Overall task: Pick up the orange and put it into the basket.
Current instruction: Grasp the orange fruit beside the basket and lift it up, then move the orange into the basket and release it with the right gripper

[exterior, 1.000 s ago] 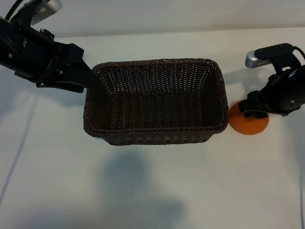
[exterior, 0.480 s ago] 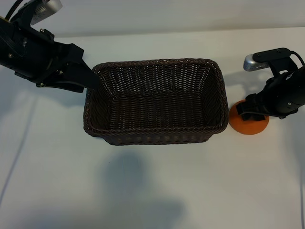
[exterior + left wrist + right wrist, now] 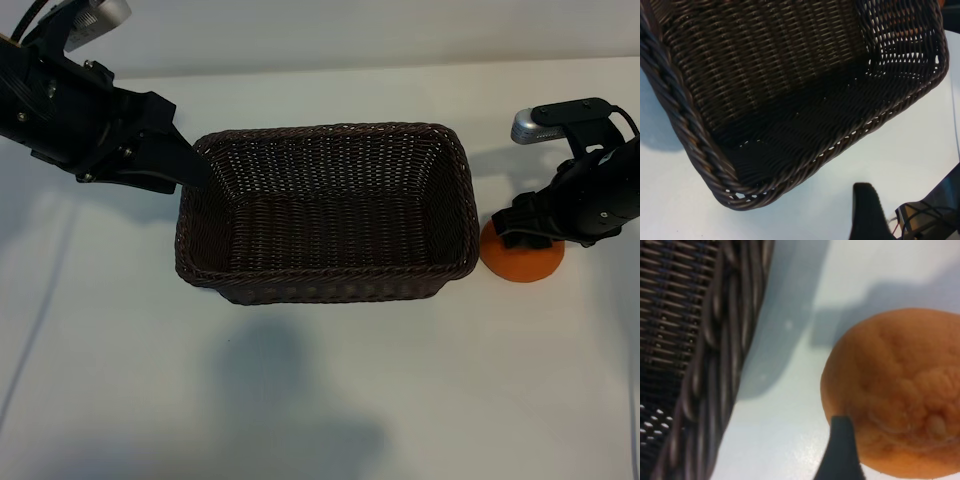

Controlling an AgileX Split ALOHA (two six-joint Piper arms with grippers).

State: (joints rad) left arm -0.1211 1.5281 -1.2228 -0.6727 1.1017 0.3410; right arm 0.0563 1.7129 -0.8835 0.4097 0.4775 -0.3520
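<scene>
From my remote station I count one basket (image 3: 325, 212), one orange (image 3: 522, 262) and two arms on the white table (image 3: 320, 400).

Nearest to the outside camera is the front wall of the basket. Its long axis runs from side to side in that view, from the left arm toward the right arm, and its open mouth faces up. The inside is dark and I see nothing lying in it.

Just beside the right short end of the basket the orange sits on the table, outside the basket and not touching it as far as I can see. In the right wrist view the orange (image 3: 900, 395) shows its stem nub turned up toward the camera, so the flattened fruit lies with its axis about upright.

The right gripper (image 3: 530, 232) hangs over the orange, pointing steeply down, and covers its top in the outside view. One dark fingertip (image 3: 840, 450) stands at the side of the fruit; the other is hidden. The jaws stand wide around the orange, but I cannot tell if they press on it.

Farther back, at the left far corner of the basket, the left gripper (image 3: 185, 165) points down and toward the basket rim. In its wrist view I see the basket (image 3: 790, 100) and one dark finger (image 3: 867, 212) beside it on the outside. Its jaws are partly apart, and I cannot tell if they pinch the rim.
</scene>
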